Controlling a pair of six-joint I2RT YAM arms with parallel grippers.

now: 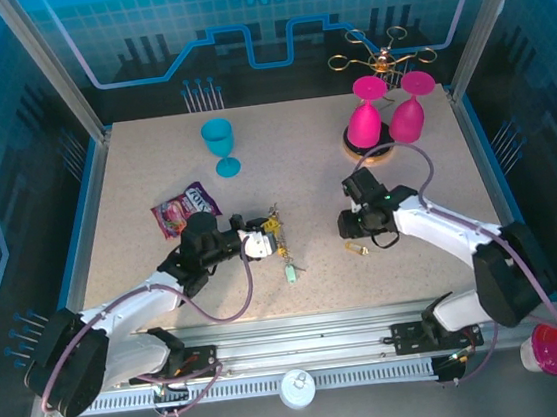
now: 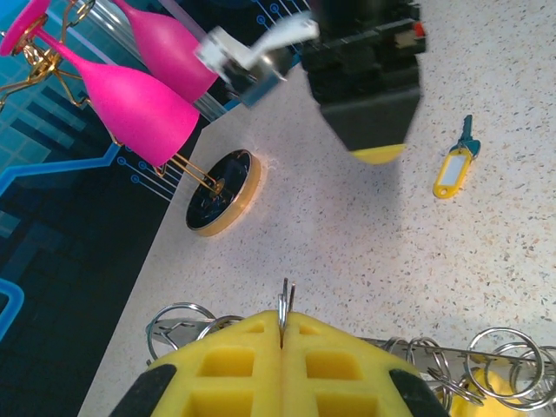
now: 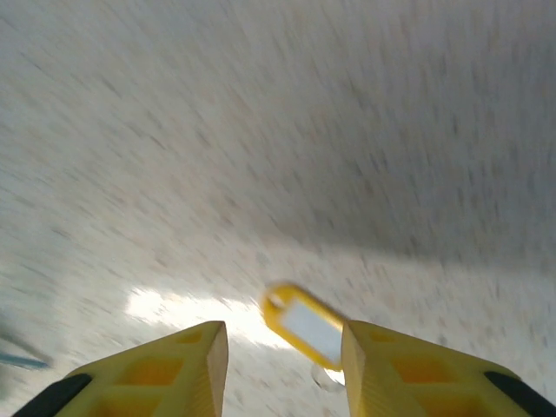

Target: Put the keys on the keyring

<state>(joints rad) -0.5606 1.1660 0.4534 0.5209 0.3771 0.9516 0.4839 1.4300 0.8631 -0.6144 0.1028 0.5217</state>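
Keyring (image 2: 285,294) sits clamped in left gripper (image 2: 282,328); right gripper (image 3: 282,343) hovers open-jawed over yellow-tagged key (image 3: 307,323); grasp likely follows

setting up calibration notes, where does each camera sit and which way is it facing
Top external: above and behind the arms, looking down on the table; both arms, the left claw and the right claw show.
Left wrist: low behind the left claw, facing across the table toward the right arm and pink glasses; its yellow fingers pinch the keyring.
Right wrist: blurred, above the open right claw, facing down at the table.
Shared: the yellow-tagged key appears in all three.
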